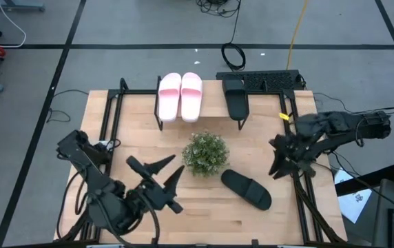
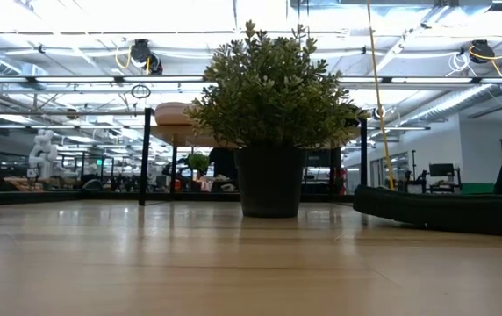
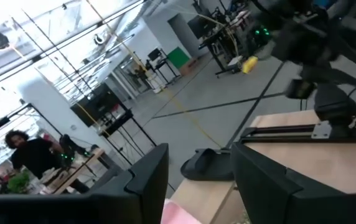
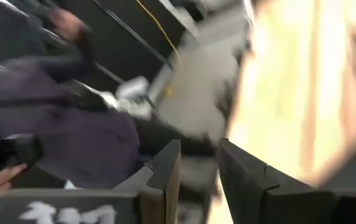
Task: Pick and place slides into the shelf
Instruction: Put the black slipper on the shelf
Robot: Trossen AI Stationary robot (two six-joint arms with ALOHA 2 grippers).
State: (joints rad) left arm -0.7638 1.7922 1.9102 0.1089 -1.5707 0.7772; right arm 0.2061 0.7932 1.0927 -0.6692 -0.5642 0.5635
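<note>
We see the pale pink pair point(image 1: 180, 96) side by side on the shelf point(image 1: 142, 103) at the table's far edge, with one black slide point(image 1: 235, 98) just right of them. The other black slide point(image 1: 246, 189) lies flat on the tabletop point(image 1: 204, 220), near the potted plant point(image 1: 205, 153). The left gripper point(image 1: 162, 174) hovers left of the plant, fingers spread, empty. The right gripper point(image 1: 280, 157) hangs right of the loose slide, jaws seemingly part-way apart, holding nothing.

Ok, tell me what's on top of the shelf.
On the shelf: the pink slides side by side and one black slide. Under the board is hidden from above.
</note>
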